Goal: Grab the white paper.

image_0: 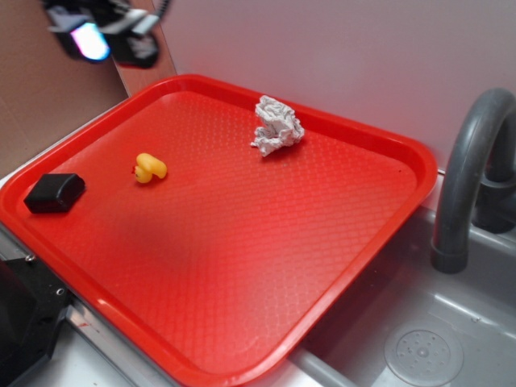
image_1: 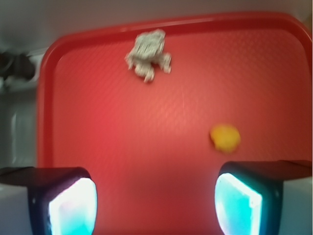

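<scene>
The white paper (image_0: 276, 125) is a crumpled white-grey ball lying near the far edge of the red tray (image_0: 242, 266). In the wrist view the white paper (image_1: 147, 54) shows at the top, well ahead of the fingers. My gripper (image_0: 101, 36) hangs high at the top left of the exterior view, above the tray's back-left corner and far from the paper. Seen from the wrist, the gripper (image_1: 155, 203) is open, its glowing cyan pads (image_1: 73, 208) wide apart with only bare tray between them.
A small yellow toy duck (image_0: 150, 168) sits on the tray's left half, also seen as the duck (image_1: 225, 137) by the right finger. A black block (image_0: 55, 193) lies at the tray's left edge. A grey faucet (image_0: 468, 169) and sink (image_0: 419, 347) stand to the right.
</scene>
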Robot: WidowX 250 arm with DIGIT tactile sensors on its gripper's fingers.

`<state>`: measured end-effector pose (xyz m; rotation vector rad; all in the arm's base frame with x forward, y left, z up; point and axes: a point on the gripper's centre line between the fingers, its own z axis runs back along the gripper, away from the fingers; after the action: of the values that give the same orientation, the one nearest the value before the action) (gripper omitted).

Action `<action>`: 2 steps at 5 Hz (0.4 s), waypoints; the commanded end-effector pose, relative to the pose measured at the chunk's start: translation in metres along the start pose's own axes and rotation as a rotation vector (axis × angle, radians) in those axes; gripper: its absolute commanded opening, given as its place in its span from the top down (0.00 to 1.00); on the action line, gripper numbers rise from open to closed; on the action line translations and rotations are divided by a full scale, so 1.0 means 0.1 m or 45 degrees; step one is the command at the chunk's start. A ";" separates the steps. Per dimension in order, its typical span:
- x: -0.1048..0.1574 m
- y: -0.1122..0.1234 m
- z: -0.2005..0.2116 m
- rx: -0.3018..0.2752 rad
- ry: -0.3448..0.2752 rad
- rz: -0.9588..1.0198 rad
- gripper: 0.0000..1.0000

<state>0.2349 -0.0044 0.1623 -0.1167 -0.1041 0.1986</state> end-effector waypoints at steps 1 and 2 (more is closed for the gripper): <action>0.68 -0.04 -0.40 0.061 -0.114 0.063 0.00; 0.80 -0.12 -0.56 0.095 -0.106 0.061 0.00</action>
<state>0.3123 -0.0090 0.0964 -0.0321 -0.1166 0.2530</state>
